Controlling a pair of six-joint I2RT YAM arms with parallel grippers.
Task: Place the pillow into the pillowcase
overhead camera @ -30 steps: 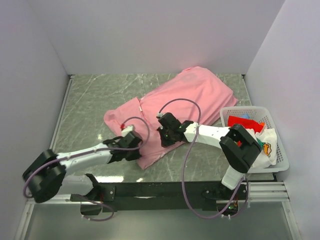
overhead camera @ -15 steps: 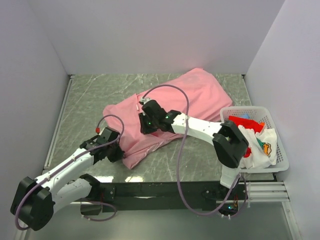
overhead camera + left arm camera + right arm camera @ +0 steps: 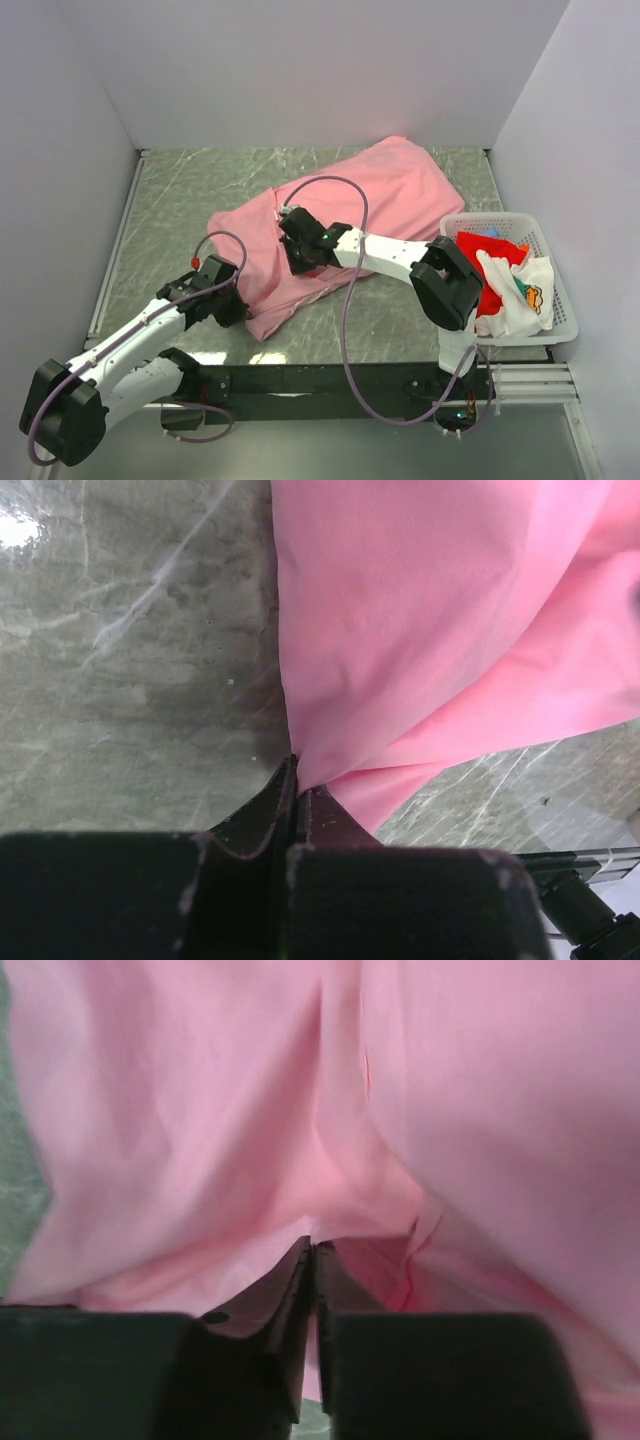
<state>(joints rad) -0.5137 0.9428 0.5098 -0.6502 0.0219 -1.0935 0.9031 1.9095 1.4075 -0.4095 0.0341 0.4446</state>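
Left gripper (image 3: 297, 772) and right gripper (image 3: 312, 1250) are each fully closed, pinching pillowcase (image 3: 390, 185) fabric at the fingertips. The wrist views show this grip; the overhead view hides it.

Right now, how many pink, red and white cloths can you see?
Pink: 1, the pillowcase
Red: 1, the red cloth in the basket
White: 1, the white printed cloth in the basket
Total: 3

left claw (image 3: 296, 770) fingers pressed together; right claw (image 3: 312, 1252) same.
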